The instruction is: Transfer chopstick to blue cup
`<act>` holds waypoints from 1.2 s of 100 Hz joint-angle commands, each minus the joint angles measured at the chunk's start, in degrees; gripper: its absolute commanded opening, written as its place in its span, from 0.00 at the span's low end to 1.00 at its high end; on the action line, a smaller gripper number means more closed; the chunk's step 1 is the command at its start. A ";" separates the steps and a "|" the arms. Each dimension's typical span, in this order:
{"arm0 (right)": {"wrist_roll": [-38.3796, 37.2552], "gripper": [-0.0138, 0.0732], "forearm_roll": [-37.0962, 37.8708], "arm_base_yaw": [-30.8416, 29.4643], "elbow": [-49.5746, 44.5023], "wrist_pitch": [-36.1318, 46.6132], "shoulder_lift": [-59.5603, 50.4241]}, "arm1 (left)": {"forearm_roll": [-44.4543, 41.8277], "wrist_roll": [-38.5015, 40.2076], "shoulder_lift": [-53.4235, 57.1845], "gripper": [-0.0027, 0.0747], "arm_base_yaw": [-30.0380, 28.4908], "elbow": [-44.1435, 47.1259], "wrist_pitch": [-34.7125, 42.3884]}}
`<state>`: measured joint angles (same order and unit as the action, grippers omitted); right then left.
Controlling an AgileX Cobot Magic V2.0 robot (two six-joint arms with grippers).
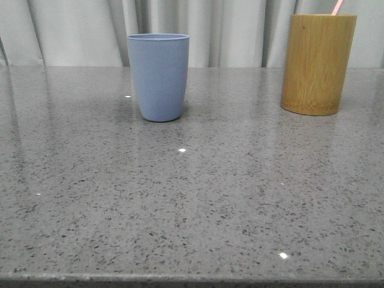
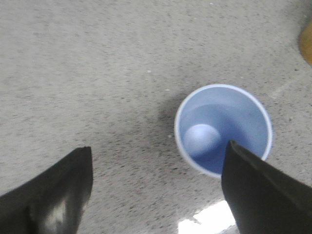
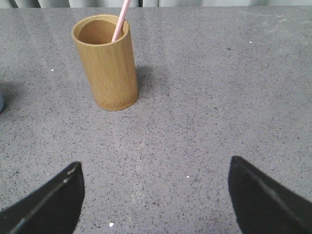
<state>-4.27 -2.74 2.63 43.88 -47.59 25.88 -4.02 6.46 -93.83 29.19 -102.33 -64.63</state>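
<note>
Chopstick (image 3: 120,19) in holder (image 1: 317,63), right of cup (image 1: 158,75)

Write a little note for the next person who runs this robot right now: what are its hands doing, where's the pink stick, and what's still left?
Left gripper: open, holding nothing, above the blue cup, which looks empty inside.
Right gripper: open, holding nothing, above bare table, facing the bamboo holder.
The chopstick stands in the bamboo holder, leaning on its rim.
Done: nothing yet.
Left: grasp the chopstick, lift it out, put it into the blue cup.
</note>
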 commanded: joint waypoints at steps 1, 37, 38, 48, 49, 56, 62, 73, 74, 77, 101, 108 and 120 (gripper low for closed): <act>0.18 0.85 0.10 -0.36 1.98 3.72 0.89 | -1.95 0.83 4.76 0.73 0.18 -2.00 1.81; 0.18 0.85 0.10 -0.36 1.98 3.72 0.89 | -4.59 2.48 16.67 0.73 -2.74 8.29 5.73; 0.18 0.85 0.10 -0.36 1.98 3.72 0.89 | -4.48 2.48 17.02 0.73 -2.94 8.74 6.05; 0.18 0.85 0.10 -0.36 1.98 3.72 0.89 | -4.49 3.25 22.23 0.73 -6.15 15.51 8.00; 0.18 0.85 0.10 -0.36 1.98 3.72 0.89 | -4.49 3.25 23.02 0.73 -6.37 16.53 8.13; 0.18 0.85 0.10 -0.36 1.98 3.72 0.89 | -4.49 3.25 27.12 0.73 -8.39 21.65 9.14; 0.18 0.85 0.10 -0.36 1.98 3.72 0.89 | -4.49 3.25 30.48 0.73 -9.85 25.73 9.83; 0.18 0.85 0.10 -0.36 1.98 3.72 0.89 | -4.49 3.28 37.09 0.73 -12.21 33.36 11.93; 0.18 0.85 0.10 -0.36 1.98 3.72 0.89 | -4.49 3.38 37.96 0.73 -12.33 34.34 12.07; 0.18 0.85 0.10 -0.36 1.98 3.72 0.89 | -4.49 3.54 39.65 0.73 -12.76 36.27 12.65; 0.18 0.85 0.10 -0.36 1.98 3.72 0.89 | -4.49 5.07 52.73 0.73 -15.39 50.78 13.86; 0.18 0.85 0.10 -0.36 1.98 3.72 0.89 | -4.60 5.07 55.67 0.73 -15.77 54.33 14.32; 0.18 0.85 0.04 -0.36 1.98 3.78 0.89 | -4.93 5.20 59.64 0.73 -15.77 59.49 16.32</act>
<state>-4.27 -2.74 2.63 43.88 -47.59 25.88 -8.29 10.88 -36.69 13.55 -44.63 -53.86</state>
